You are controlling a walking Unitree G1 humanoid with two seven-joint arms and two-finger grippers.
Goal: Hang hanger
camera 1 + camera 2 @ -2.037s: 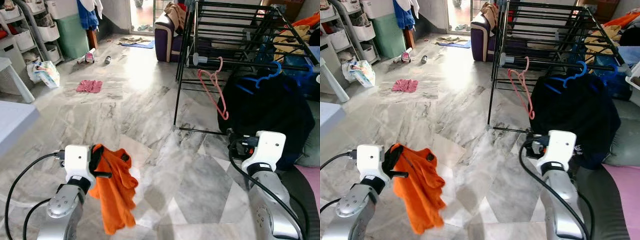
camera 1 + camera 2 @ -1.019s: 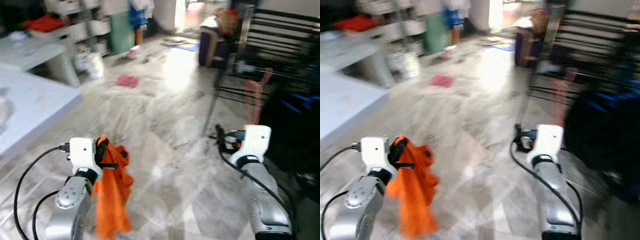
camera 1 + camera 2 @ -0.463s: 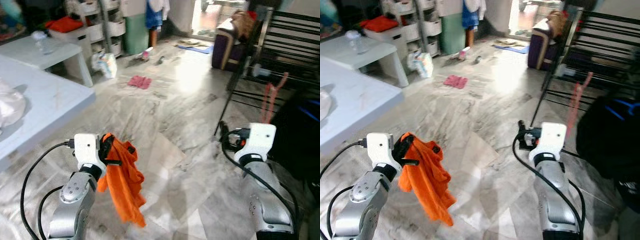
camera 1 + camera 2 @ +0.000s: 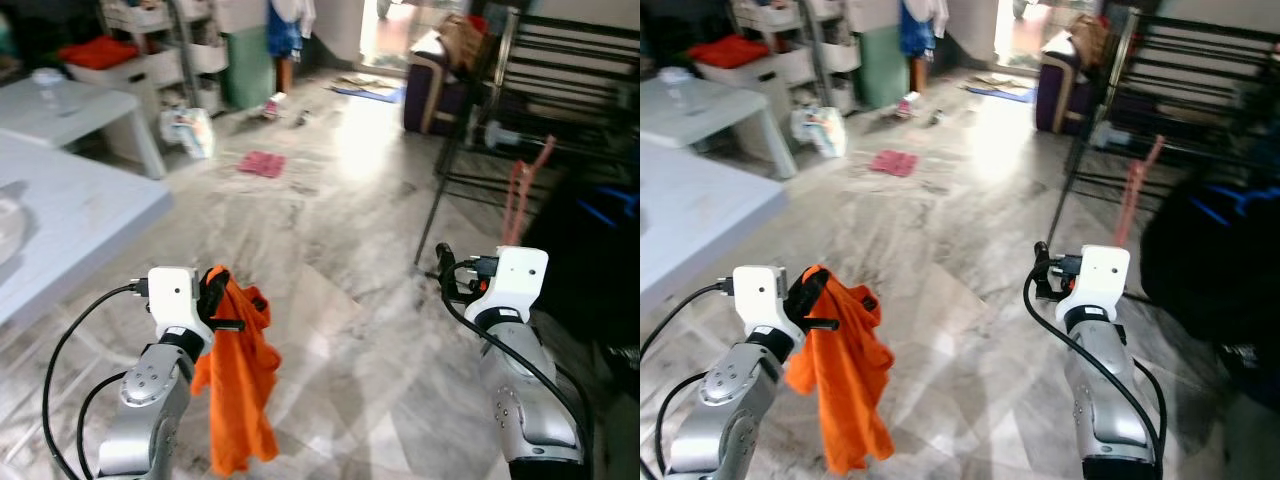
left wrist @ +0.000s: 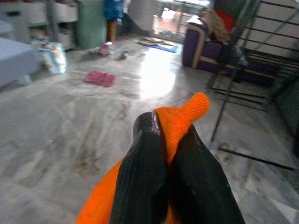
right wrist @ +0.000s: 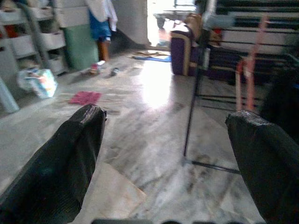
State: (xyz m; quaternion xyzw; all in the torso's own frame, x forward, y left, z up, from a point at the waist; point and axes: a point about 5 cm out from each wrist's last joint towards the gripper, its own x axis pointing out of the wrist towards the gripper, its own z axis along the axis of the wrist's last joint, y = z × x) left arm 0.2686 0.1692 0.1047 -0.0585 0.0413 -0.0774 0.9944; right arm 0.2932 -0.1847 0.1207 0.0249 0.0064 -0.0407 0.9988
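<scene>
Left gripper (image 5: 163, 154) pinches the orange shirt (image 4: 235, 380) to carry it, right gripper (image 6: 168, 154) gapes wide, probably for the pink hanger (image 4: 520, 195) far right.

Lived-in home, marble floor (image 4: 330, 230), sofa (image 4: 435, 85), clothes drying rack (image 4: 540, 110), storage shelves (image 4: 165, 45)

Cam panned to robot's left vs 2 s ago: drying rack (image 4: 540, 110) + pink hanger (image 4: 520, 195) now sit far right of frame, grey surface (image 4: 60, 215) and white side table (image 4: 75, 105) came into view on the left. Orange garment (image 4: 235, 385), pinched in left hand (image 5: 166, 154), swung w/ the turn; it flared sideways 0.5 s ago, now hangs straight down again. Right hand (image 6: 168, 154) w/ fingers spread now faces the rack leg + hanger, arm moved slightly inward in frame.
</scene>
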